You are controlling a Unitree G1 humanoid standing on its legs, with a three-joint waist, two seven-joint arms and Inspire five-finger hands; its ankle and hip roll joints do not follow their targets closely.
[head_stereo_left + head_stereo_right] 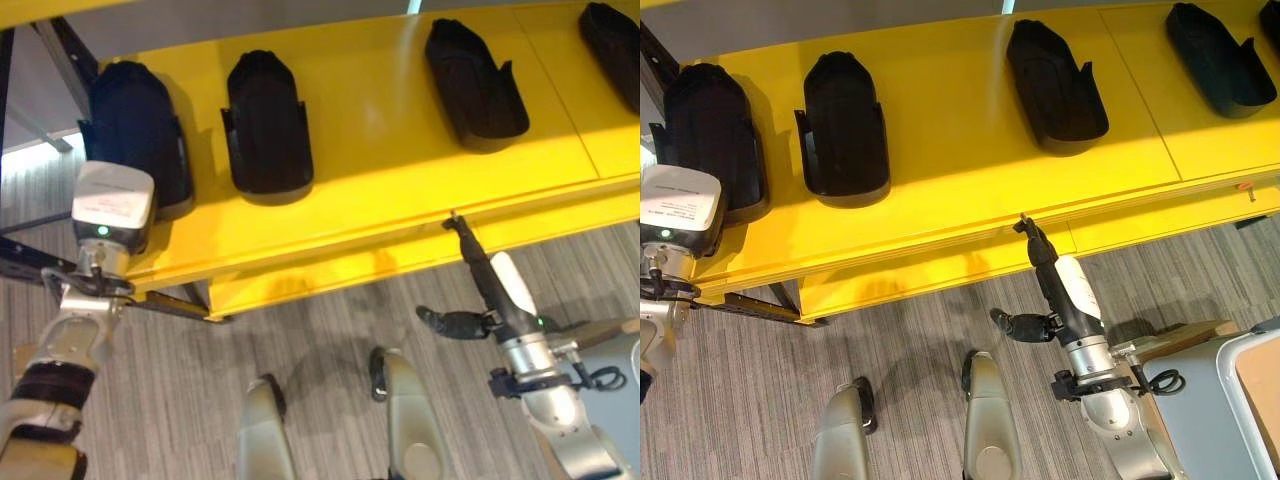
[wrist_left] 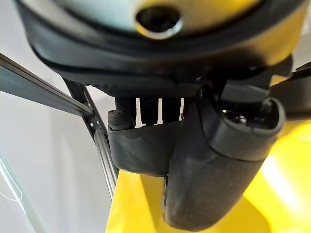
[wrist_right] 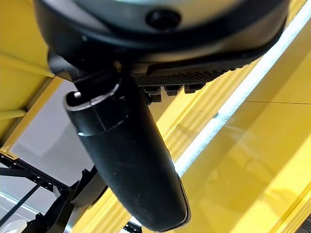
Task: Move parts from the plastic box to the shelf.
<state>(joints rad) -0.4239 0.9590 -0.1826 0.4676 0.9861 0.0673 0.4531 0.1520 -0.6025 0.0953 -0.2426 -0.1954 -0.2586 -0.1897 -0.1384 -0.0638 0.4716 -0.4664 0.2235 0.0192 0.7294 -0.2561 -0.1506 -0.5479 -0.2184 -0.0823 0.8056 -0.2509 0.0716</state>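
Several black moulded parts lie in a row on the yellow shelf (image 1: 400, 170). My left hand (image 2: 218, 170) is at the shelf's left end, thumb and fingers (image 2: 148, 108) curled over the rim of the leftmost part (image 1: 135, 125). That part rests on the shelf beside a second part (image 1: 265, 130). Three more parts (image 1: 475, 85) (image 1: 1220, 60) lie further right. My right hand (image 1: 490, 285) hangs below the shelf's front lip, open and holding nothing. Its straight fingers point up, with the tips at the lip.
Dark metal frame bars (image 1: 60, 45) run past the shelf's left end, close to my left arm. A grey box (image 1: 1240, 390) with a cardboard piece beside it stands at the lower right by my right arm. Striped grey carpet (image 1: 330, 330) lies below the shelf.
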